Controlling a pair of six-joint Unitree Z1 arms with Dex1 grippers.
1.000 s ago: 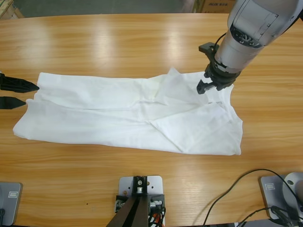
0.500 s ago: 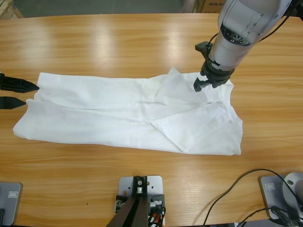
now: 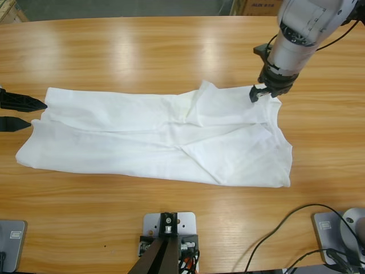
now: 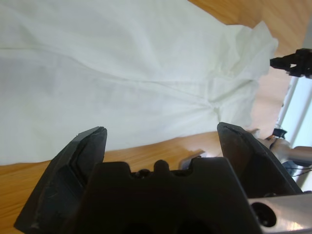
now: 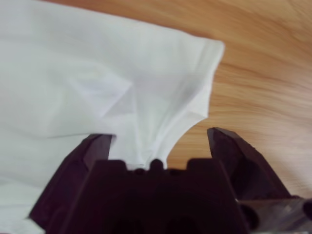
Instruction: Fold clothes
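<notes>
The T-shirt [image 3: 154,134] lay spread lengthwise on the desk [image 3: 171,51], partly folded, near hem flat. At its left end the left gripper [image 3: 14,112] waited with jaws apart, holding nothing, likely ready for that edge. Farther back, the right gripper [image 3: 263,91] sat jaws spread over the far right corner, cloth between them, probably lining up a grab.

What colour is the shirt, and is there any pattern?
Plain white, no pattern visible on the shirt; it shows best in the high view.
</notes>
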